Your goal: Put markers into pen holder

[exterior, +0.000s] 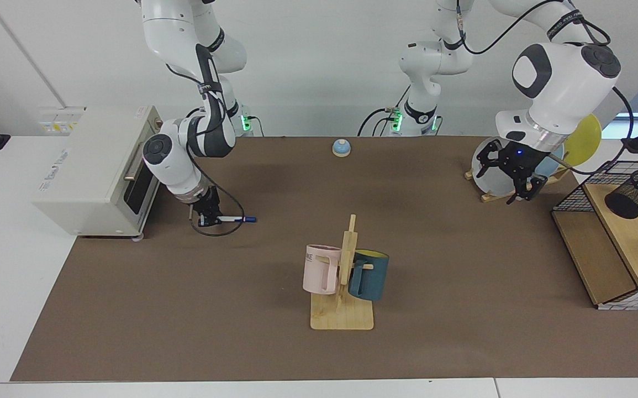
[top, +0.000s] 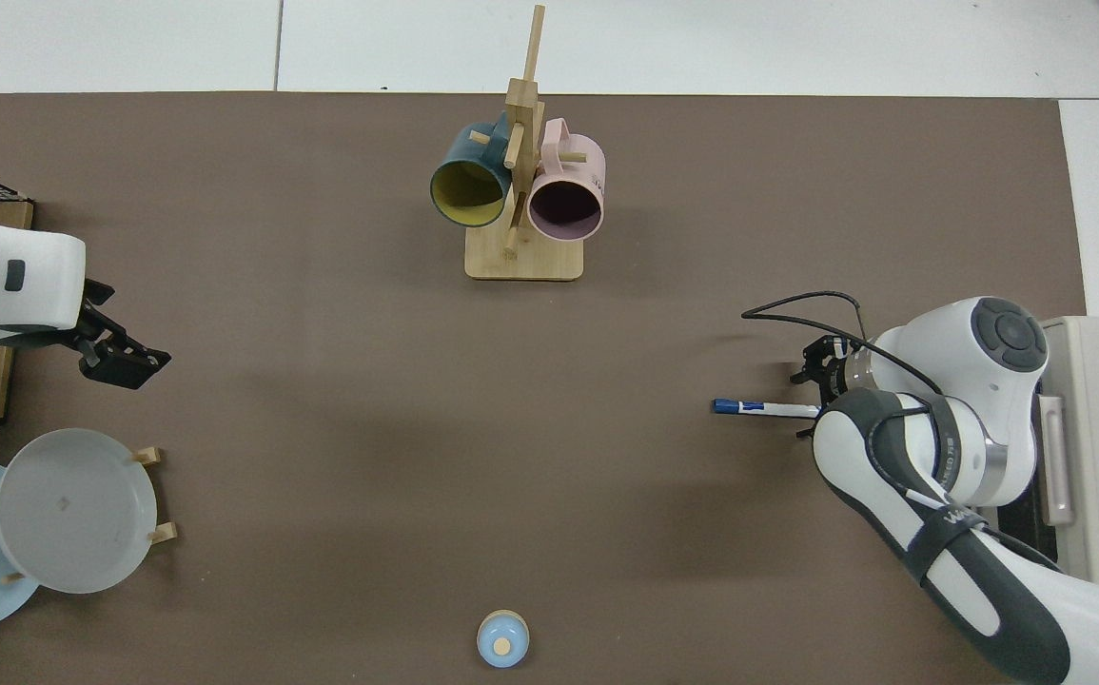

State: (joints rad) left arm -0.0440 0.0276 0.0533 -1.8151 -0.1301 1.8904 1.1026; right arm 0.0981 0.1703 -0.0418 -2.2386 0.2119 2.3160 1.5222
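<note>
A white marker (exterior: 233, 219) with a dark blue cap lies flat on the brown mat near the white oven; in the top view the marker (top: 763, 407) points away from the arm. My right gripper (exterior: 206, 219) is low over its uncapped end, and from above the right gripper (top: 804, 407) is closing with a finger on each side of the barrel. The black mesh pen holder (exterior: 636, 193) sits tilted on the wooden shelf at the far side. My left gripper (exterior: 519, 198) hangs open and empty in front of the plate rack, and from above the left gripper (top: 130, 366) is near the mat's edge.
A white oven (exterior: 92, 171) stands just behind the right arm. A wooden mug rack (exterior: 343, 315) with a pink and a dark blue mug occupies mid-table. A small blue bell (exterior: 341, 147), a plate rack (exterior: 493, 174) and the wire-and-wood shelf (exterior: 611, 249) line the far sides.
</note>
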